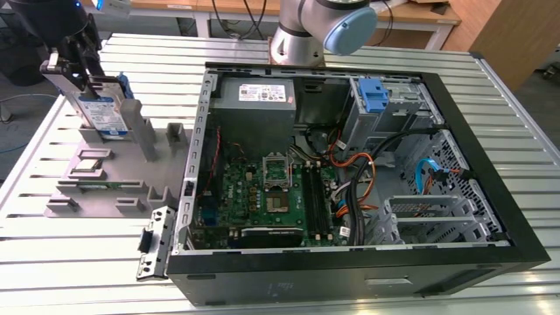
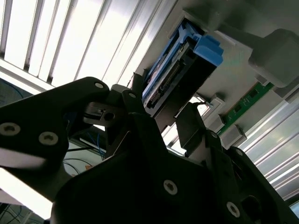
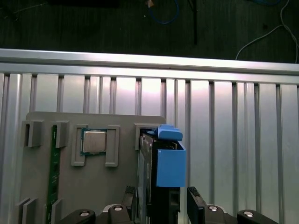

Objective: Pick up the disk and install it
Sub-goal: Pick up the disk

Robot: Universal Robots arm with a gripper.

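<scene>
Shows the disk [image 1: 105,115], a flat rectangular silver-metal hard drive with a blue-and-white label and blue plastic side rails, standing on edge at a slot of the pale grey moulded parts fixture [image 1: 122,170] at the exterior view's left, well apart from the open black computer case [image 1: 350,270]. Finds the black robot gripper [image 1: 88,79] straddling it from above, fingers on opposite sides with a gap to be seen in the first wrist view, so not yet clamped on the disk by that evidence. Has the lower edge sitting in the slot, it seems. Seems stood upright to leave two sides free for a grasp from overhead. Shares the fixture with a small silver square chip [image 3: 95,142] in the neighbouring recess and a green memory stick [image 3: 53,172] beyond, each in its own pocket, presumably to fix every part at a known place. Lies on its side with the panel off, in the case's turn, probably to open the interior to an approach from above: green motherboard [image 1: 249,190], grey power-supply box [image 1: 254,117] with white sticker, and a metal drive cage with a blue plastic latch [image 1: 374,95] near the far corner. Counts as not yet installed, judging by the gap to that cage. Rests, all of it, on a slatted aluminium table [image 1: 79,275].
</scene>
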